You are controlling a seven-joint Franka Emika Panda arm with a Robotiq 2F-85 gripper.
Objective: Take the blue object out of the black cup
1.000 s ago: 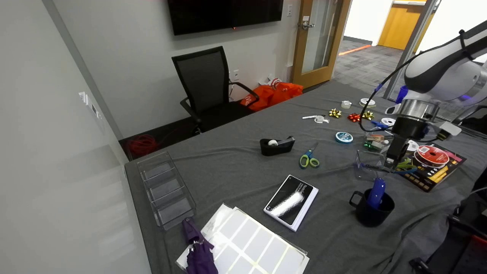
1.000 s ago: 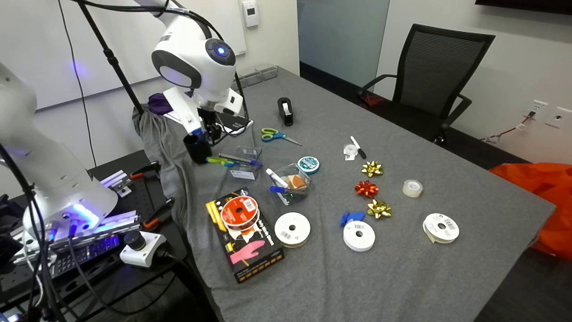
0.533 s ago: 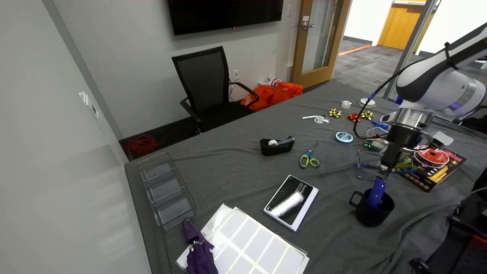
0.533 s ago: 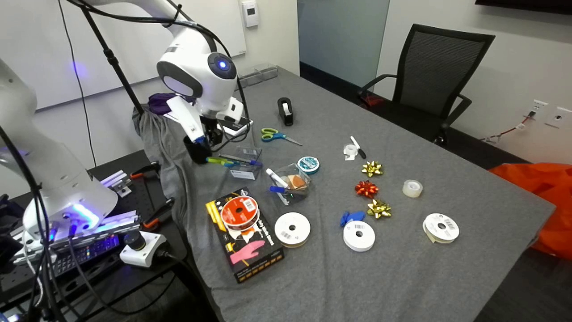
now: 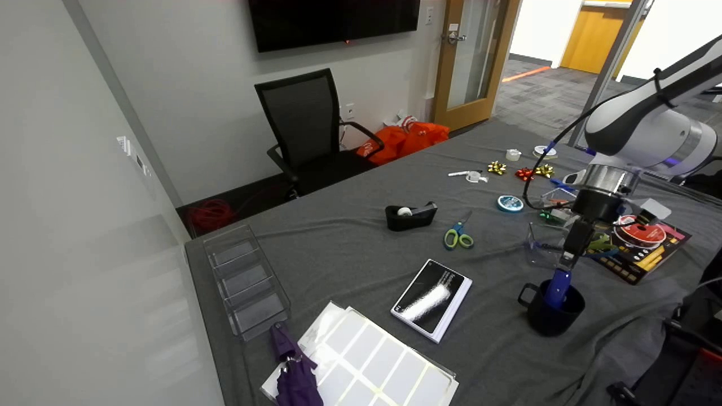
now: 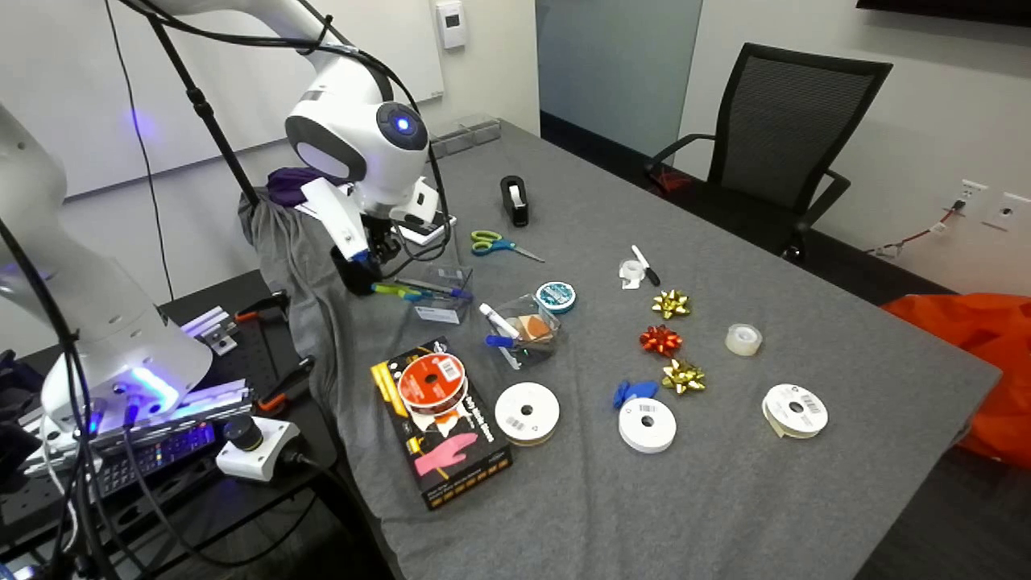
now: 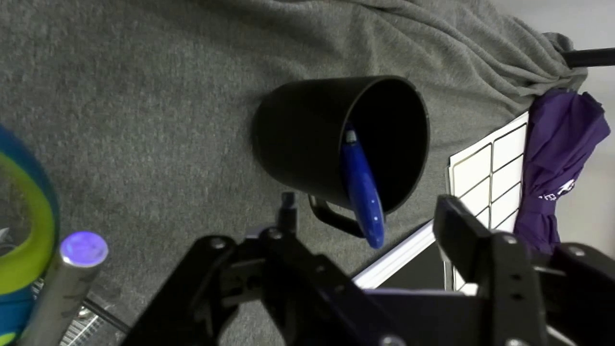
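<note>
The black cup point(image 5: 548, 320) stands upright on the grey cloth, its handle at its side; it also shows in an exterior view point(image 6: 354, 275) and in the wrist view point(image 7: 302, 134). The blue object point(image 5: 558, 287), long and narrow, leans in the cup with its rounded upper end above the rim; in the wrist view point(image 7: 363, 192) this end points between my fingers. My gripper point(image 5: 566, 264) is just above the blue object's top. In the wrist view my gripper point(image 7: 367, 199) is open, one finger on each side, with gaps to the blue object.
A clear pen holder point(image 6: 441, 302) with green-handled scissors point(image 6: 395, 291) stands beside the cup. A black-covered book point(image 5: 432, 299) lies on the handle side. A box with a red ribbon spool point(image 5: 640, 231) lies behind. A purple umbrella point(image 5: 296, 372) lies on white sheets.
My gripper has moved down, and slightly left in an exterior view, to just above the blue object's top. Most of the motion came in the first half second. The cup and blue object have not moved.
</note>
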